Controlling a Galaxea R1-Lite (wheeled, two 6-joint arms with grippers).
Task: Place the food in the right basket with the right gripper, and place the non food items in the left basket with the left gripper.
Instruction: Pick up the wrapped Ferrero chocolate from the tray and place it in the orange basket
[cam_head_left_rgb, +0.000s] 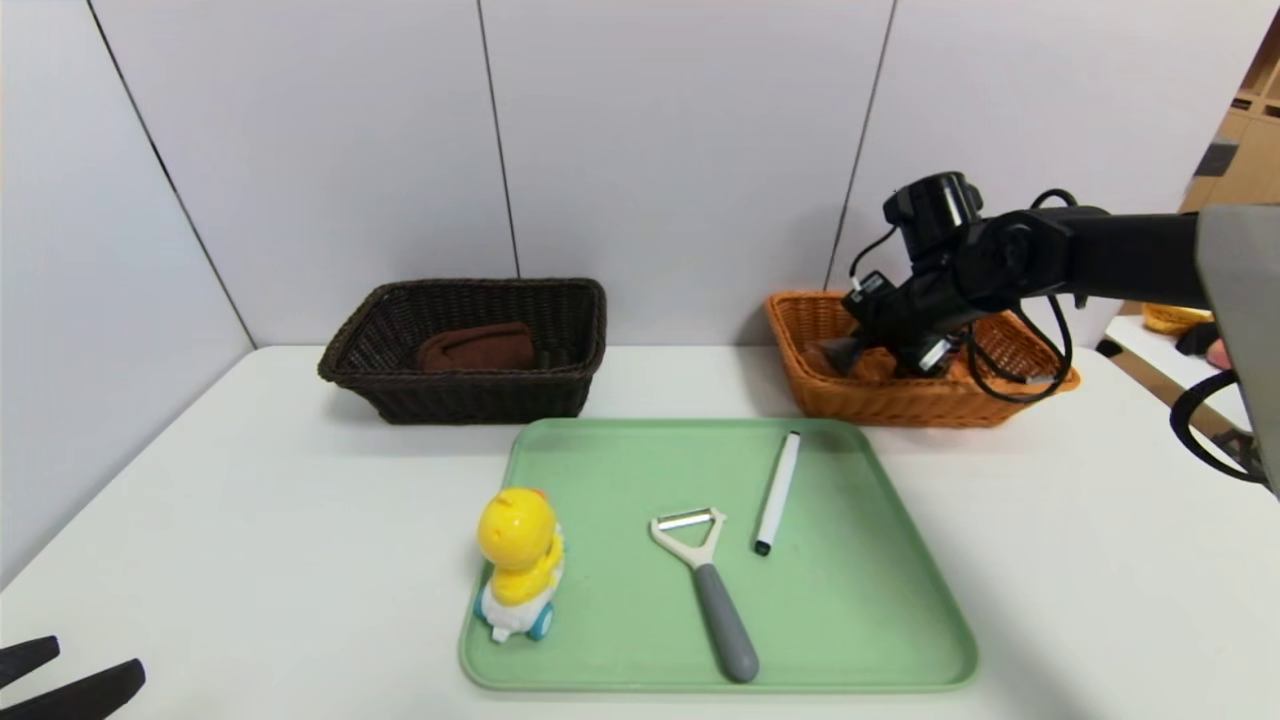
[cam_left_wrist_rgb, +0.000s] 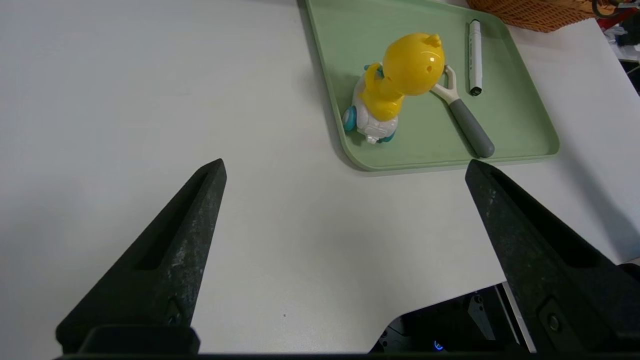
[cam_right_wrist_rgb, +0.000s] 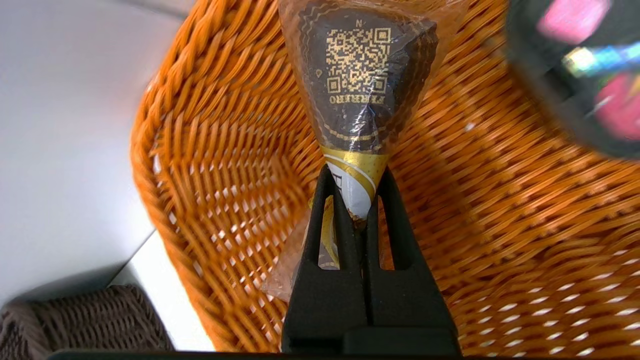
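My right gripper is shut on the narrow end of a cone-shaped chocolate packet, brown and gold in clear wrap, and holds it inside the orange right basket. The dark left basket has a brown item in it. On the green tray are a yellow duck toy, a grey-handled peeler and a white marker. My left gripper hangs open and empty over the table's front left.
A blurred dark thing with pink patches sits in the orange basket beside the packet. A corner of the dark basket shows in the right wrist view. White wall panels stand behind both baskets. The table's front edge runs just under my left gripper.
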